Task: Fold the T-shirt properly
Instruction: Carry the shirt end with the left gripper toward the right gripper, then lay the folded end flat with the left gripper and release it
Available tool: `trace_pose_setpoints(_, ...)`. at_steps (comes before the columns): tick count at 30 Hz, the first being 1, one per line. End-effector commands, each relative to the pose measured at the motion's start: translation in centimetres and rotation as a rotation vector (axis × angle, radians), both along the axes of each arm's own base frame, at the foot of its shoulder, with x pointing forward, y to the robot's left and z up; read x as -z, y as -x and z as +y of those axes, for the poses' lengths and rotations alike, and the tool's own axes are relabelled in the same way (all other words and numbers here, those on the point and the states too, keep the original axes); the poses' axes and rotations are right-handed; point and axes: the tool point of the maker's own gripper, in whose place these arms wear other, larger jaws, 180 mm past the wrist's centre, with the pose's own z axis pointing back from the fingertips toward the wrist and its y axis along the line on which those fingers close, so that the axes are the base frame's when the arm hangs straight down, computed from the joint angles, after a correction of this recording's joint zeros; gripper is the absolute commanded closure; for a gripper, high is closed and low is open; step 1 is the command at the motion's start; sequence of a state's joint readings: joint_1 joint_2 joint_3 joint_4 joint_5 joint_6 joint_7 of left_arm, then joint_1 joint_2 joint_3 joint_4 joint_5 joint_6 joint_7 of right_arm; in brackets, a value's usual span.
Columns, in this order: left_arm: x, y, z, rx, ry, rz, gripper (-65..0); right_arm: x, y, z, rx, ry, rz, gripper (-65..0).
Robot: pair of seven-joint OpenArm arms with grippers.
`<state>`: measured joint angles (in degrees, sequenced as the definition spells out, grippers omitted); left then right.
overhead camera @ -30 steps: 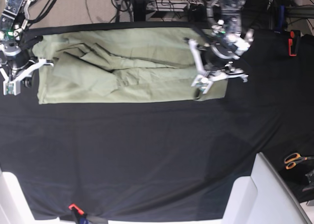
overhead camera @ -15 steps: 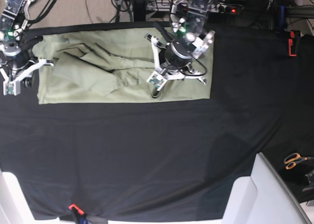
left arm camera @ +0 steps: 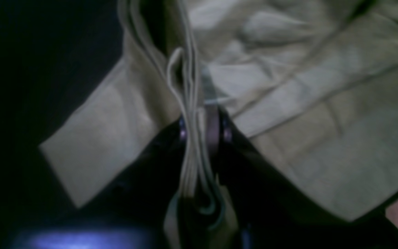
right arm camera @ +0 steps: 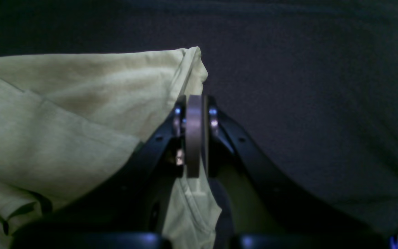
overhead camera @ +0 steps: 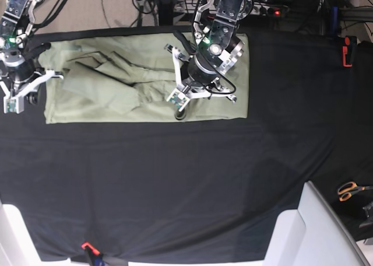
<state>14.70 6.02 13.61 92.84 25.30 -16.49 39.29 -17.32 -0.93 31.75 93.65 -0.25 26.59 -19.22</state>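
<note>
shirt: the green T-shirt (overhead camera: pixel 116 82) lies along the far edge of the black table cloth (overhead camera: pixel 175 184), spread sideways and pretty wrinkly in the middle. Its near edge runs fairly straight; the right end is doubled over on itself.

left gripper: the left gripper (left arm camera: pixel 202 121) hangs over the middle-right part of the shirt in the base view (overhead camera: pixel 185 100). From its wrist cam, the jaws are pressed together on a bunch of stacked fabric edges, several layers hanging through between them. So it's pinching the shirt, no doubt there.

right gripper: the right gripper (right arm camera: pixel 193 107) sits at the shirt's other end, at the left edge of the base view (overhead camera: pixel 20 94). Jaws are squeezed together with nothing in them, and the folded hem lies just past the tips.

cloth: dark, covers the whole table, bare in front of the shirt.

other stuff: orange-handled scissors (overhead camera: pixel 349 190) lie way off at the right side, well apart from the shirt. A red clamp (overhead camera: pixel 347 50) sits at the far right edge.
</note>
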Motion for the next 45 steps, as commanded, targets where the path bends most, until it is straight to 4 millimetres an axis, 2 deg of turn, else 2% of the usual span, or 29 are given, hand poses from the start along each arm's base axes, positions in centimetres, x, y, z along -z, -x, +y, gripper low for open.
trace_pose_setpoints(1,-1.0,-1.0,-0.8,0.006,0.028,-0.037,0.0,-1.2,-0.8,-0.4,-0.003,0.013,-0.049,-2.3)
trace_pose_setpoints(7,-1.7,-1.8,-1.7,-0.007,0.098,-0.042,0.0,-1.2,-0.8,-0.4,-0.003,0.013,-0.049,-2.3)
trace_pose_setpoints(14,-0.1,-1.0,-2.2,-0.002,0.112,0.014,0.0,-1.2,-0.8,-0.4,-0.003,0.015,-0.048,-2.3)
trace_pose_setpoints(17,0.4,-0.2,-3.6,0.04,0.117,0.033,0.0,-1.2,-0.8,-0.4,-0.003,0.015,-0.048,-2.3)
trace_pose_setpoints(30,-0.2,-1.4,-3.6,0.042,0.117,0.008,0.0,-1.3,-0.8,-0.4,-0.005,0.016,-0.05,-2.3)
trace_pose_setpoints(45,-0.4,-1.4,-4.1,0.047,0.126,0.006,0.0,-1.4,-1.0,-0.4,-0.005,0.014,-0.054,-2.3)
